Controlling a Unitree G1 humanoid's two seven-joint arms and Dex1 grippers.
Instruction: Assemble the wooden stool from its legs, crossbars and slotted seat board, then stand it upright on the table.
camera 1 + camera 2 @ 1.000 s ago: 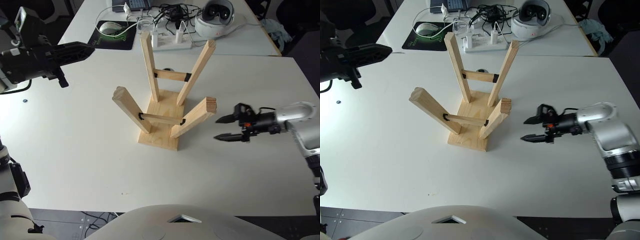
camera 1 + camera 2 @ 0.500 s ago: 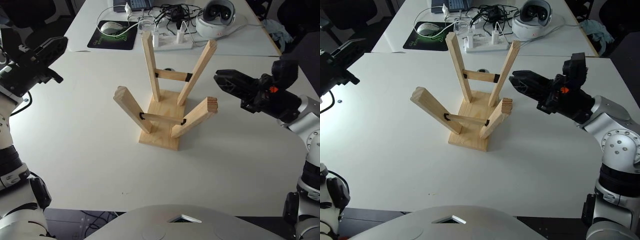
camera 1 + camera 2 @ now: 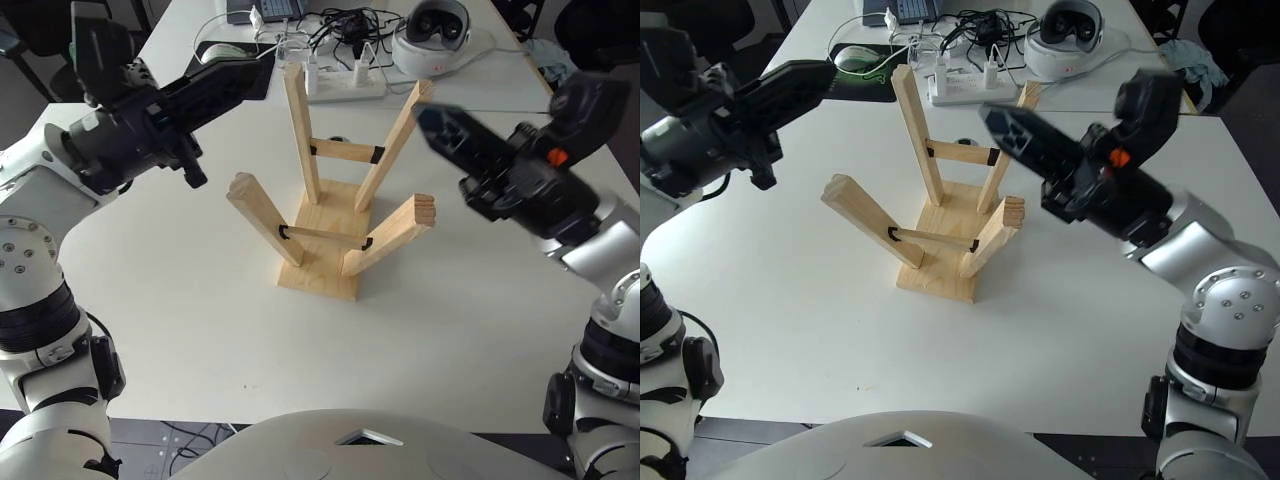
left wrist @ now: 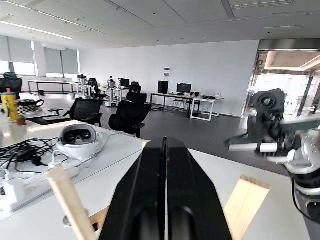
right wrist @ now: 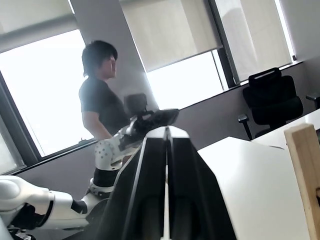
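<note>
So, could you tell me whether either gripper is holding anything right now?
Nothing is held: the left gripper and right gripper are shut, both apart from the stool.

The stool (image 3: 330, 230) is pale, unpainted wood with a faint straight grain on its legs (image 3: 300, 130), crossbars (image 3: 343, 152) and seat board (image 3: 320, 275). Black bands (image 3: 376, 154) wrap the crossbar ends. The table (image 3: 180, 300) is plain white. The left gripper (image 3: 262, 68) and right gripper (image 3: 428, 118) are matte black, and the right one carries a small orange mark (image 3: 556, 157). The mouse pad (image 3: 865, 85) is black with green print under a white mouse (image 3: 852, 60). The headset (image 3: 430, 35) is white with a dark visor, the power strip (image 3: 345, 85) white, the cables (image 3: 345, 20) black and the cloth (image 3: 555, 60) teal.
</note>
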